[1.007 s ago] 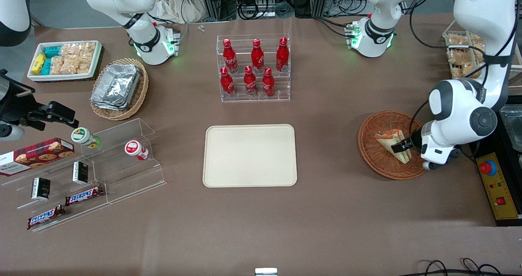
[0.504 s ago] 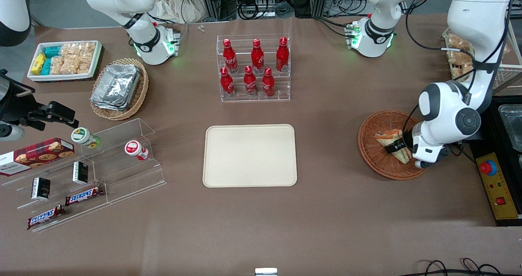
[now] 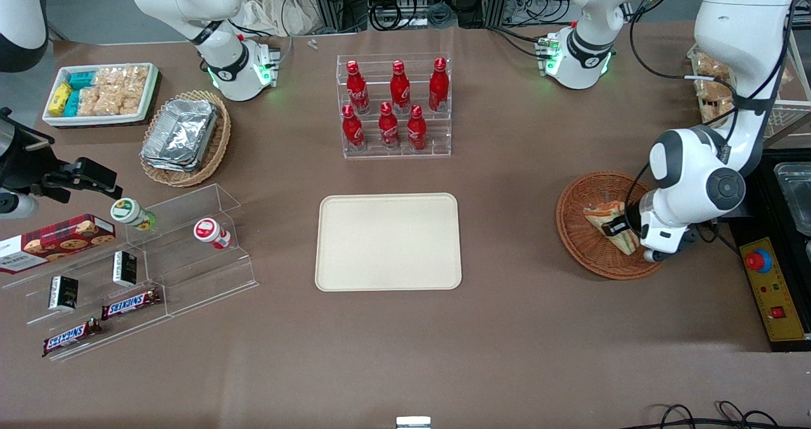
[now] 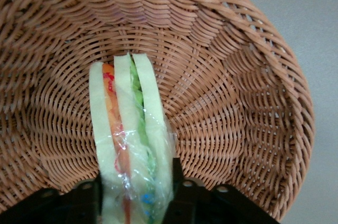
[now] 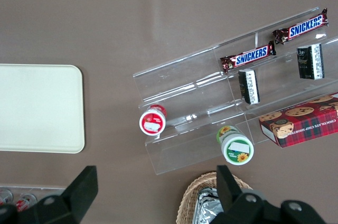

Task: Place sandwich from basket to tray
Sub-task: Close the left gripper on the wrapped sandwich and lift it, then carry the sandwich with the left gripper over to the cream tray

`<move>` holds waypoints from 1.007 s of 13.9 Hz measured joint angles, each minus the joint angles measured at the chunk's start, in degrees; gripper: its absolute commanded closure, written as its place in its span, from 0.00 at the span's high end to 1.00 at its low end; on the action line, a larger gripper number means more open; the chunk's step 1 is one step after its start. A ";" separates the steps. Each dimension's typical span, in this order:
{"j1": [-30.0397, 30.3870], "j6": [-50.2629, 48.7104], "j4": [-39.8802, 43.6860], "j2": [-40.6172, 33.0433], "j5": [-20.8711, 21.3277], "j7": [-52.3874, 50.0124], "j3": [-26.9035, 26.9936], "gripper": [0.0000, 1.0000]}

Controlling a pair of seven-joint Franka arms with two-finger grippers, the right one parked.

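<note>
The sandwich (image 3: 599, 215), a clear-wrapped wedge of white bread with green and orange layers, stands on edge in the reddish-brown wicker basket (image 3: 573, 242) toward the working arm's end of the table. My gripper (image 3: 618, 229) is down in the basket, shut on the sandwich. In the left wrist view the black fingers (image 4: 178, 182) press on both bread faces of the sandwich (image 4: 129, 123), with the gripper (image 4: 136, 182) astride its wide end and the basket (image 4: 227, 102) weave all around. The cream tray (image 3: 388, 241) lies bare at the table's middle.
A clear rack of red bottles (image 3: 396, 106) stands farther from the camera than the tray. Toward the parked arm's end are a stepped clear shelf (image 3: 146, 264) with snacks, a tan basket of foil trays (image 3: 185, 137) and a white bin (image 3: 101, 93). A yellow control box (image 3: 770, 289) lies beside the basket.
The arm's wrist shifted a little toward the tray over the basket, and the gripper went down over the sandwich and closed on it. In the last half second almost nothing moved.
</note>
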 measured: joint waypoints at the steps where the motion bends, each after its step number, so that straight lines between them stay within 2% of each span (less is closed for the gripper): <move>1: 0.00 -0.62 0.35 -0.43 0.00 0.00 0.00 0.10; 4: 0.00 -11.43 5.88 -3.07 0.00 -0.01 -0.15 0.10; 9: -0.10 -33.76 26.72 -5.75 -0.28 0.00 -2.55 0.12; 11: -0.14 -37.28 31.74 -5.71 -0.28 0.02 -4.26 0.14; 12: -0.16 -37.59 32.74 -5.60 -0.26 0.02 -5.41 0.15; 13: -0.24 -37.59 33.15 -5.34 -0.23 0.02 -6.66 0.21; 14: -0.67 -37.53 33.21 -4.91 0.02 0.00 -7.68 0.21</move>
